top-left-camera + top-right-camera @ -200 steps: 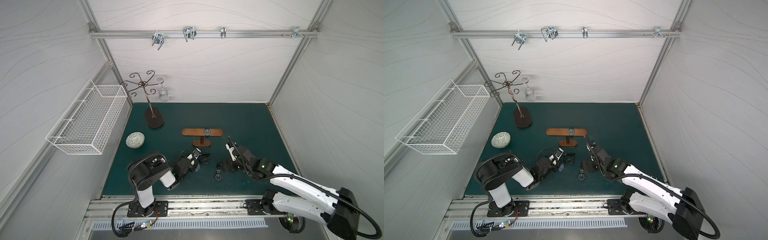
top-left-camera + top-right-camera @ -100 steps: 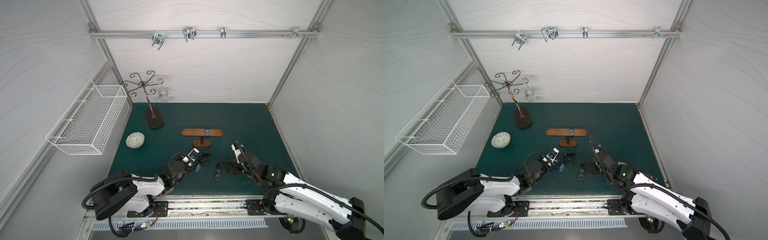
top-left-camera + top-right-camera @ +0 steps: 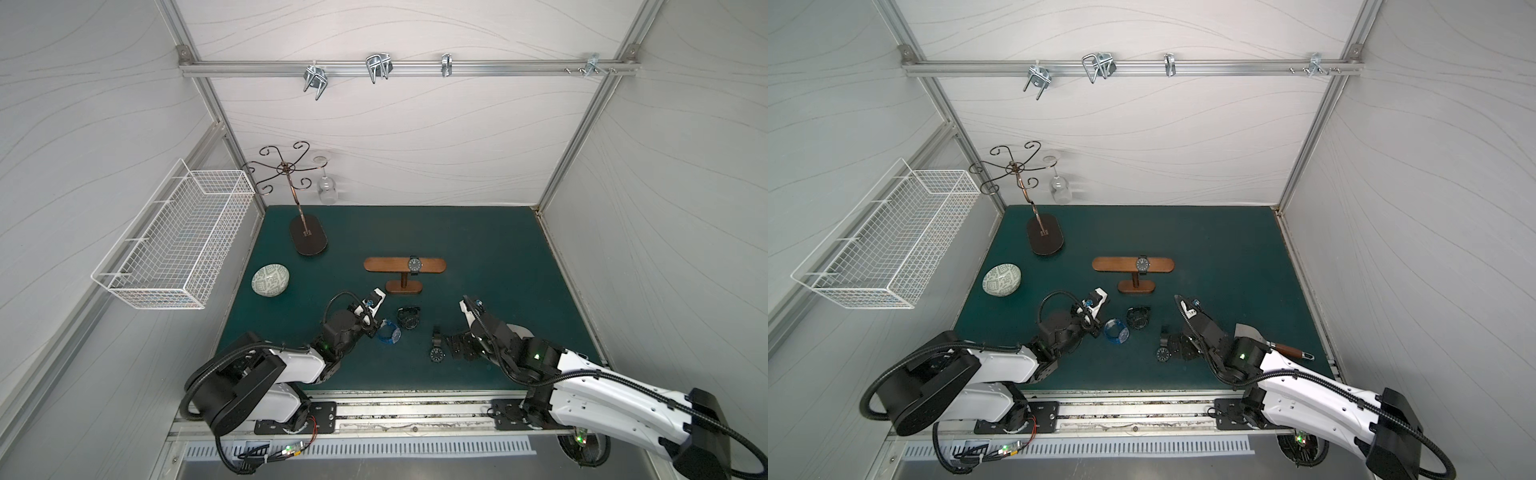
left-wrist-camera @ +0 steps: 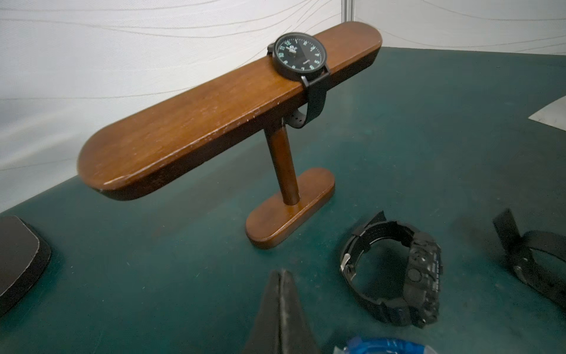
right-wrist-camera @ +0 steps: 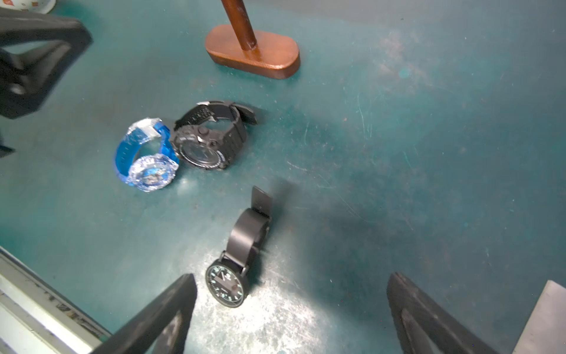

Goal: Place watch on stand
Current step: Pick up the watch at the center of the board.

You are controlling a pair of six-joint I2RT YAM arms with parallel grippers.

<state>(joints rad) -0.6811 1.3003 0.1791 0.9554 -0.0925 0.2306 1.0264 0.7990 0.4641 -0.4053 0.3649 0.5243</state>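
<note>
The brown wooden stand point(image 3: 390, 264) point(image 3: 1117, 264) point(image 4: 199, 128) is mid-table, and a black watch point(image 3: 414, 263) point(image 3: 1143, 263) point(image 4: 299, 55) is strapped round its crossbar. In front of it three loose watches lie on the green mat: a blue one point(image 3: 390, 331) point(image 5: 147, 156), a chunky black one point(image 3: 408, 318) point(image 4: 398, 269) point(image 5: 211, 138) and a slim black one point(image 3: 436, 345) point(image 5: 235, 263). My left gripper point(image 3: 372, 327) point(image 4: 280, 274) is shut and empty, just left of the blue watch. My right gripper point(image 3: 457, 347) point(image 5: 291, 285) is open low over the mat. The slim watch's face lies near one of its fingers point(image 5: 180, 294).
A tall dark metal rack point(image 3: 307, 239) with a hanging glass point(image 3: 327, 189) stands at the back left. A patterned bowl point(image 3: 270, 280) sits at the left edge and a white wire basket point(image 3: 174, 245) hangs on the left wall. A spatula point(image 3: 1275, 343) lies by the right arm.
The left arm has folded down low from an upright pose, its shut gripper staying by the blue watch. The right arm has shifted slightly right and towards the front.
</note>
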